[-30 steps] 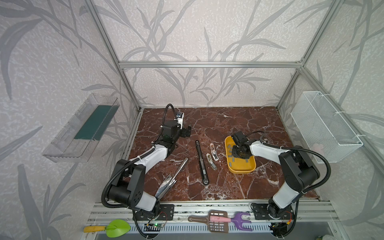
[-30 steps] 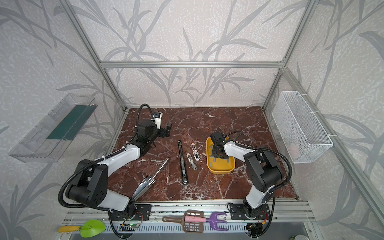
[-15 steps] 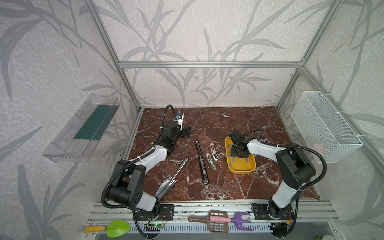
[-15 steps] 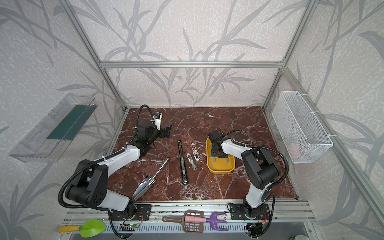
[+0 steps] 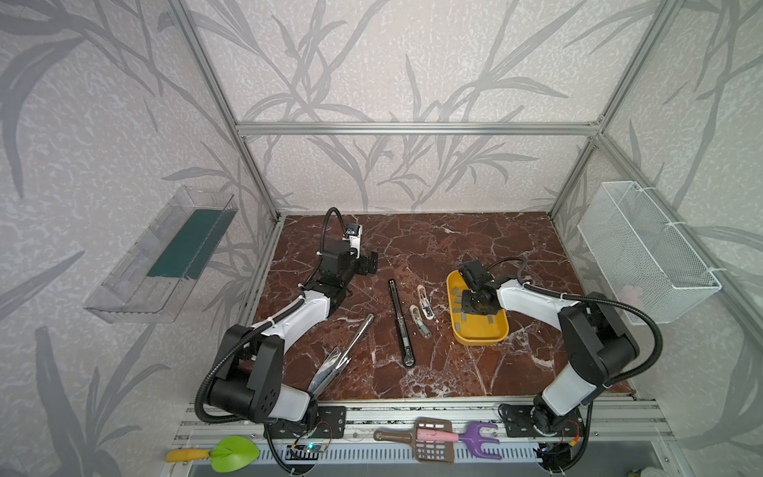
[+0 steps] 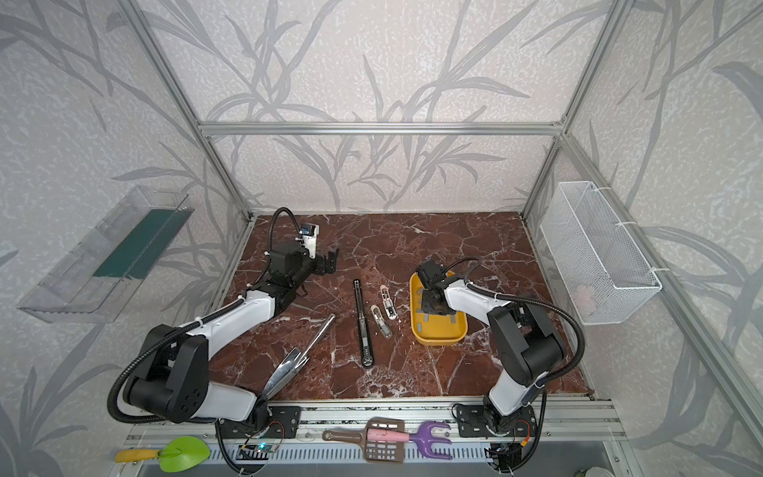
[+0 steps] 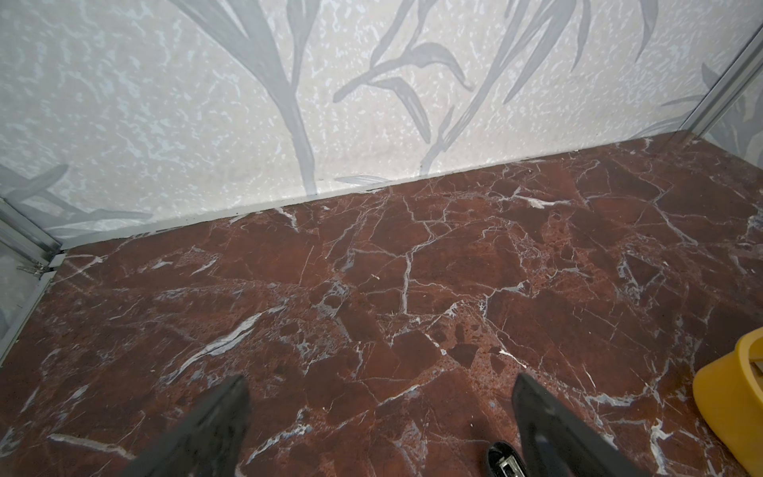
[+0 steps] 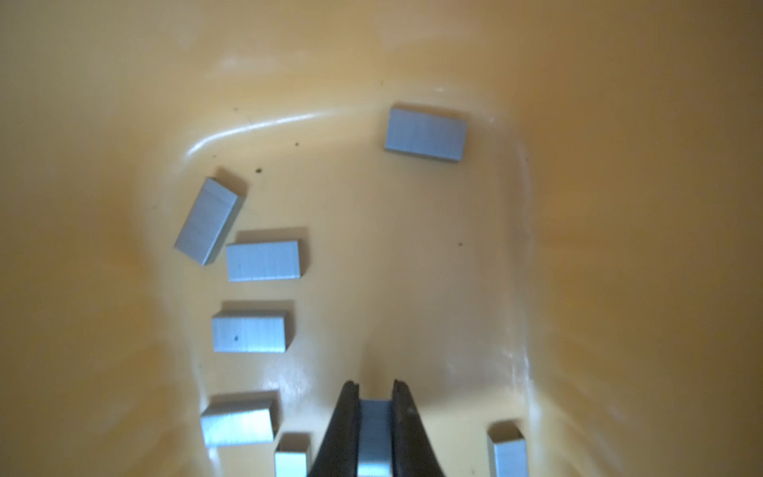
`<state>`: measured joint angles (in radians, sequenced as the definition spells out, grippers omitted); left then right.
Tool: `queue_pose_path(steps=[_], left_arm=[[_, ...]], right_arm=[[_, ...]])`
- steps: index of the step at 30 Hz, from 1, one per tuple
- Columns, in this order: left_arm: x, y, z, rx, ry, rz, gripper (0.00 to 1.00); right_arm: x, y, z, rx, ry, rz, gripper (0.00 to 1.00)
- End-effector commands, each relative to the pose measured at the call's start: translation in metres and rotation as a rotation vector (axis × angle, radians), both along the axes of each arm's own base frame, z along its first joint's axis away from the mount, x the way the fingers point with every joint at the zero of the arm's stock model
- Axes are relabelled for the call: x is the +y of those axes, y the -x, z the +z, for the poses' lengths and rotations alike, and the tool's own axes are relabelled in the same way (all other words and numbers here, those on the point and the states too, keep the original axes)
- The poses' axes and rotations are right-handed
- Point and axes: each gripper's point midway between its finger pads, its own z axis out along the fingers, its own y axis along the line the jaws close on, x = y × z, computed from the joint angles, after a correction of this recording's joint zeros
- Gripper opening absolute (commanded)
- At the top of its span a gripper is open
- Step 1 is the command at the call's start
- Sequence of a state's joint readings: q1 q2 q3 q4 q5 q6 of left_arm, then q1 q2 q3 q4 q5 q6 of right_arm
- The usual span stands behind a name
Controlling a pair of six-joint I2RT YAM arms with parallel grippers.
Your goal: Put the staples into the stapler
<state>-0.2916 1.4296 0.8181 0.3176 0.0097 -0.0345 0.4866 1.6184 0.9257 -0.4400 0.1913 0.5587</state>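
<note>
Pinched one small flat grey metal staple strip (image 8: 373,437) by its long edges in the right end effector (image 8: 375,392), inside a shallow yellow plastic tray (image 8: 413,247) — judged light, stiff, slick. Held the left end effector (image 7: 380,382) wide open.

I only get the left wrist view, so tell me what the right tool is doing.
Observer: The right tool is shut on one staple strip, down in the yellow tray.
Operator: Count the loose ones.
Observer: Seven more strips show on the tray floor in the right wrist view.
Operator: Now find me a stapler.
Observer: In both top views a small white stapler lies on the table left of the tray, not touching it.
</note>
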Motion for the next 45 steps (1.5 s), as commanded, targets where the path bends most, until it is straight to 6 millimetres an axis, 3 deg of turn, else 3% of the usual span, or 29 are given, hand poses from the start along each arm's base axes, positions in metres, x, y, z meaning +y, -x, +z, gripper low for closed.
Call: queue_pose_path(steps=[1, 6, 9, 18, 23, 29, 35, 38, 42, 45], left_arm=[[0.009, 0.007, 0.010, 0.040, 0.054, 0.054, 0.99], [0.023, 0.033, 0.005, 0.100, 0.154, 0.103, 0.99], [0.020, 0.050, -0.004, 0.136, 0.281, 0.078, 0.99], [0.003, 0.096, -0.072, 0.331, 0.504, 0.040, 0.99], [0.007, 0.110, -0.093, 0.378, 0.499, 0.063, 0.99], [0.035, 0.126, -0.113, 0.425, 0.453, 0.229, 0.99], [0.026, 0.141, -0.112, 0.450, 0.515, 0.182, 0.99], [0.024, 0.156, -0.100, 0.471, 0.529, 0.167, 0.99], [0.048, 0.165, -0.095, 0.377, 0.516, 0.267, 0.99], [0.038, 0.167, -0.094, 0.347, 0.558, 0.198, 0.99]], right_arm=[[0.009, -0.003, 0.037, -0.140, -0.052, 0.095, 0.05], [0.015, 0.003, 0.070, -0.300, -0.130, 0.148, 0.06], [0.025, 0.007, 0.087, -0.364, -0.187, 0.189, 0.06], [0.074, 0.043, 0.141, -0.552, -0.226, 0.394, 0.06], [0.090, 0.058, 0.155, -0.585, -0.253, 0.468, 0.05], [0.118, 0.061, 0.159, -0.619, -0.278, 0.563, 0.05], [0.152, 0.056, 0.156, -0.614, -0.238, 0.657, 0.04], [0.163, 0.054, 0.145, -0.576, -0.230, 0.687, 0.04], [0.173, 0.047, 0.125, -0.525, -0.187, 0.713, 0.03], [0.177, 0.043, 0.112, -0.494, -0.155, 0.718, 0.02]])
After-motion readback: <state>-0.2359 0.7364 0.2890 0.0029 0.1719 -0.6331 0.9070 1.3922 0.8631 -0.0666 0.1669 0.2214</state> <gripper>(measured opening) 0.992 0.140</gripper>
